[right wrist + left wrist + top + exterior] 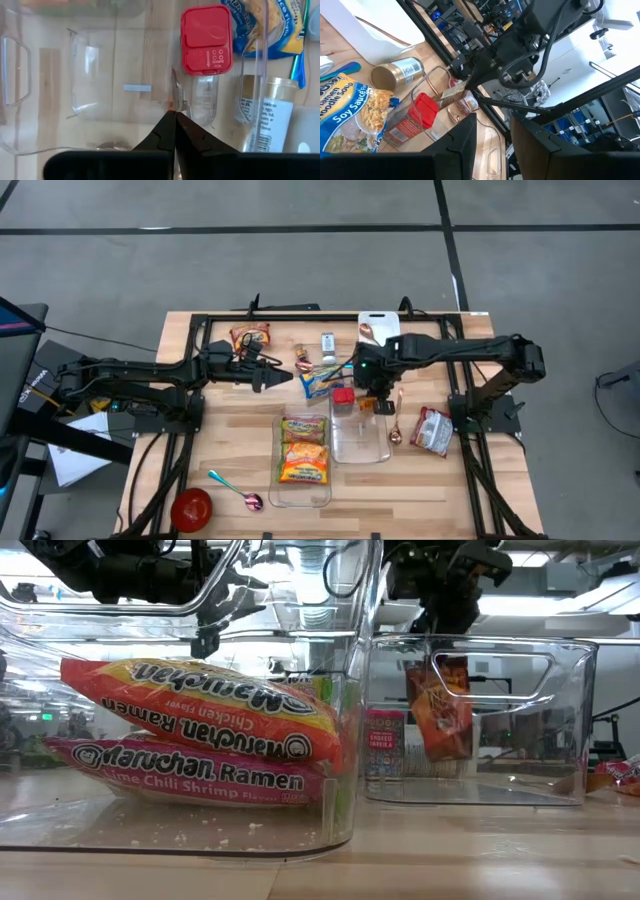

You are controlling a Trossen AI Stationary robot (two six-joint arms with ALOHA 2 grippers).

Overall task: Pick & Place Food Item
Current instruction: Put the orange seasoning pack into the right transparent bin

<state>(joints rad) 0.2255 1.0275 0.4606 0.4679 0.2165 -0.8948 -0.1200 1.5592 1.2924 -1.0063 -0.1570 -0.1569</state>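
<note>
One small orange-brown food packet [440, 708] pinched by top edge in right gripper [378, 402], hanging above clear bin [360, 442] holding red-lidded jar. Judged light, limp, crinkly; hold top seam. Left gripper [283, 380] idle, fingers parted, empty, beside ramen bin [303, 492].

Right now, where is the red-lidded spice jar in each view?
High: red-lidded jar at centre, against the clear bin's upper-left corner.
Low: centre, seen through the bin's left end.
Left wrist: lower left.
Right wrist: top, right of centre.
Shared landmark: the clear bin, where the right pincer holds a packet.
</note>
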